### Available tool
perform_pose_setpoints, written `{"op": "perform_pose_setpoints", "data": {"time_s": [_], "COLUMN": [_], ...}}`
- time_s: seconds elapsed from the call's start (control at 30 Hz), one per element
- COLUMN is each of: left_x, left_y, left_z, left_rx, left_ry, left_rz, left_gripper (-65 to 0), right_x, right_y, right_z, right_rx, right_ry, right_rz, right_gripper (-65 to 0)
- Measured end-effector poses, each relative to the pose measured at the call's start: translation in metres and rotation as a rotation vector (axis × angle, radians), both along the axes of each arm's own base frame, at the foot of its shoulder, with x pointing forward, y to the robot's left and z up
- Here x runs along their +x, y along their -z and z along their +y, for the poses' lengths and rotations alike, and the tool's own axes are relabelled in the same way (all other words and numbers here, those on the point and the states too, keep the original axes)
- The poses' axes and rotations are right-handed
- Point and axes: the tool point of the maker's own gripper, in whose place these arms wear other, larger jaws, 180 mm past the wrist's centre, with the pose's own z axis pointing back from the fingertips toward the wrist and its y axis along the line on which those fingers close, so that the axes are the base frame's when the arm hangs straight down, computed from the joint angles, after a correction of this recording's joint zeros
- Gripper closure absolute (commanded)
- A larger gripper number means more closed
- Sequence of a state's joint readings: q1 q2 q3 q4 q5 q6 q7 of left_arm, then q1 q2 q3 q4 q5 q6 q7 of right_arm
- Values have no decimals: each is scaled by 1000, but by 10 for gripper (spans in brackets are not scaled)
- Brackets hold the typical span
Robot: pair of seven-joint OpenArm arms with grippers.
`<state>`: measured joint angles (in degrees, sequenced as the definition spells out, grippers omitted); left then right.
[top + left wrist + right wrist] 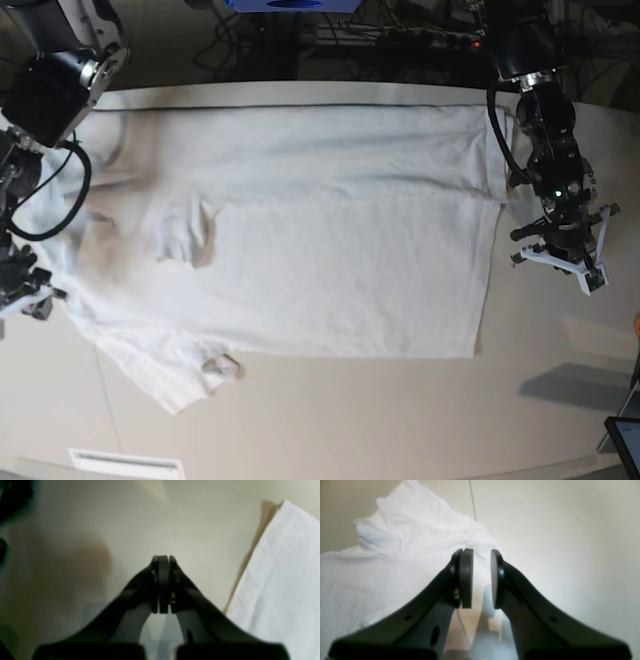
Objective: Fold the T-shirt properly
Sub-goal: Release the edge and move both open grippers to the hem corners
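Between folds: the T-shirt [300,240] lies half-folded on the table [350,420]. The left end effector [163,562] is closed and empty, the right end effector [481,562] slightly parted, gripping nothing; next, regrasp an edge.

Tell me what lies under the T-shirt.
The T-shirt lies spread on the off-white tabletop, which shows bare all around it. Whatever might be beneath the cloth itself is covered and cannot be seen.

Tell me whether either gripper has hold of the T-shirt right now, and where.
Neither. The left gripper is shut on nothing, beside the T-shirt. The right gripper is only slightly parted above the cloth, nothing between its pads.
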<state>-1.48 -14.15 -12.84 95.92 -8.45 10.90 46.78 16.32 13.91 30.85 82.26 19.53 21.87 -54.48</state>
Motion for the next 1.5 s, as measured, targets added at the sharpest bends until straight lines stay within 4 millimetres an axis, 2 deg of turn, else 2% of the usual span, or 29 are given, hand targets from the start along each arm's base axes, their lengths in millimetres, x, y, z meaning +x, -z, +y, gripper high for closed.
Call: {"op": "perform_pose_setpoints", "data": {"time_s": [0.07, 0.13, 0.2, 0.27, 0.3, 0.43, 0.53, 0.63, 0.7, 0.93, 1.0, 1.1, 1.17, 1.37, 1.5], "left_x": [2, 6, 9, 6, 3, 3, 5, 3, 5, 6, 6, 4, 5, 5, 4], "left_y": [-5, -7, -7, 5, 11, 18, 15, 16, 12, 8, 8, 9, 9, 9, 9], "left_z": [3, 1, 0, 5, 6, 7, 9, 9, 8, 7, 7, 7, 7, 7, 7], "left_rx": [17, 12, 9, 1, -8, -22, -17, -17, -13, -7, -6, -7, -6, -7, -7], "left_ry": [-6, -1, 1, -15, -20, -29, -29, -31, -26, -21, -21, -22, -22, -22, -23], "left_rz": [-8, -16, -20, 13, 29, 43, 34, 39, 28, 16, 17, 20, 20, 20, 19], "left_gripper": [-54, -129, -233, -324, -351, -358, -358, -358, -358, -358, -358, -358, -358, -358, -358], "right_x": [16, 35, 51, 57, 57, 66, 74, 76, 77, 91, 88, 69, 61, 68, 67], "right_y": [2, 0, -2, 5, 9, 18, 25, 44, 47, 34, 41, 74, 88, 90, 92], "right_z": [1, 7, 13, 11, 7, -6, -4, 1, 4, 0, -1, -2, 3, 22, 25], "right_rx": [-38, -46, -22, -3, -8, 19, 102, 187, 230, 248, 251, 232, 219, 234, 237], "right_ry": [-51, -106, -127, -124, -134, -173, -198, -186, -187, -158, -142, -134, -140, -172, -176], "right_rz": [27, 34, 18, 42, 52, 70, 73, 114, 122, 70, 49, 130, 153, 152, 157], "right_gripper": [-128, -178, -308, -448, -483, -486, -486, -486, -486, -486, -486, -486, -486, -486, -486]}}
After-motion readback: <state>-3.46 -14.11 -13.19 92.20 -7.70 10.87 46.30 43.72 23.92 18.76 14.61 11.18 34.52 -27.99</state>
